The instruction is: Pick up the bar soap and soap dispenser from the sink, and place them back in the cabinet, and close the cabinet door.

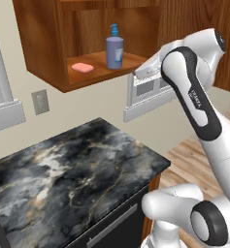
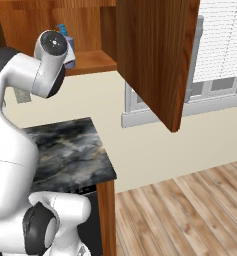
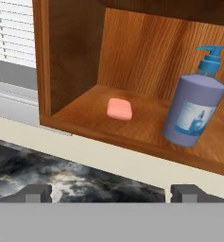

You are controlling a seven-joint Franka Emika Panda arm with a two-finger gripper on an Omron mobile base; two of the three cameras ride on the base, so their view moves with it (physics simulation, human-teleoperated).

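The cabinet [image 1: 131,63] stands open on the wall. On its wooden shelf [image 3: 146,127] the salmon-pink bar soap [image 3: 119,109] lies flat, to the left of the blue-purple soap dispenser [image 3: 193,111], which stands upright. Both also show from the left base: bar soap [image 1: 82,68], soap dispenser [image 1: 114,48]. From the right base the soap dispenser [image 2: 70,54] peeks out behind the arm. The cabinet door [image 2: 155,55] hangs wide open, swung out to the right. My gripper [image 3: 112,194] is open and holds nothing, a short way back from the shelf and below its front edge. The sink is out of view.
A black marble counter [image 1: 73,164] lies below the cabinet, its end edge toward the wooden floor [image 2: 190,210]. A window with white blinds [image 2: 220,50] is on the wall right of the cabinet. A wall outlet [image 1: 40,101] sits under the cabinet's left side.
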